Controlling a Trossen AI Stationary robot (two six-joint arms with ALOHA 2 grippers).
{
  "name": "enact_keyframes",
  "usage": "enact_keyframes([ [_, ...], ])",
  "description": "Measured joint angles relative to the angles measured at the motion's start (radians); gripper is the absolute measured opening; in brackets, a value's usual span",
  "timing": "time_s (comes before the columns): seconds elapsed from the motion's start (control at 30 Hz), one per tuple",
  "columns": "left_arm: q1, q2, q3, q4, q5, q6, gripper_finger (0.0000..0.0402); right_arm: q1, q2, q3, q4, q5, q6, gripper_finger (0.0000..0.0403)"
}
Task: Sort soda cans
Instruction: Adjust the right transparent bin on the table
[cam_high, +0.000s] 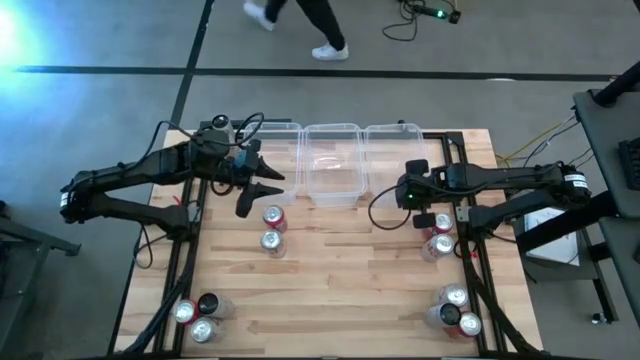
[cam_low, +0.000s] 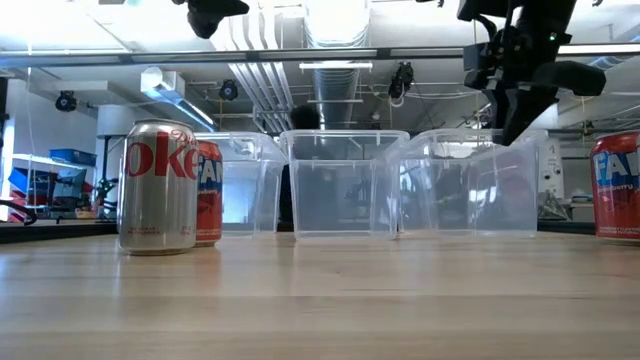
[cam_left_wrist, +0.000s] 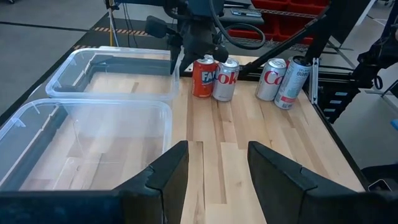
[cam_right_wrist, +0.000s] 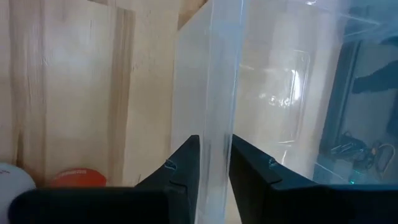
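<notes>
Nearest the low camera, a silver can (cam_low: 158, 187) is standing in front of a red can (cam_low: 208, 193). I am holding the right gripper (cam_right_wrist: 214, 163) with its fingers clenching the wall of a clear bin (cam_right_wrist: 273, 93). My left gripper (cam_high: 256, 192) is hovering released near the middle cans; other cans (cam_high: 452, 309) are sitting in the table corners.

Both arms are dark, built of 6 joints, with black cables looping along the links and white labels near the elbows. Each end effector, left (cam_high: 254, 188) and right (cam_high: 421, 197), has 2 matte black, wedge-shaped fingers (cam_left_wrist: 166, 173).
</notes>
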Motion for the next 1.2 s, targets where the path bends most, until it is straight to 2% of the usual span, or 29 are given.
enact_keyframes([
  [0.27, 0.000, 0.000, 0.000, 0.000, 0.000, 0.010, 0.0151, 0.000, 0.000, 0.008, -0.001, -0.003, 0.084, 0.0144],
  [0.4, 0.000, 0.000, 0.000, 0.000, 0.000, 0.021, 0.0151, 0.000, 0.000, 0.033, 0.005, -0.002, 0.145, 0.0158],
  [0.9, 0.000, 0.000, 0.000, -0.011, 0.000, 0.023, 0.0151, 0.000, 0.001, 0.034, 0.008, -0.038, 0.231, 0.0065],
  [1.03, -0.007, 0.000, 0.000, -0.010, 0.000, 0.022, 0.0151, 0.000, 0.001, 0.034, 0.011, -0.038, 0.231, 0.0056],
  [1.2, -0.013, 0.000, 0.000, -0.010, 0.000, 0.012, 0.0151, 0.000, 0.001, 0.033, 0.012, -0.040, 0.246, 0.0062],
])
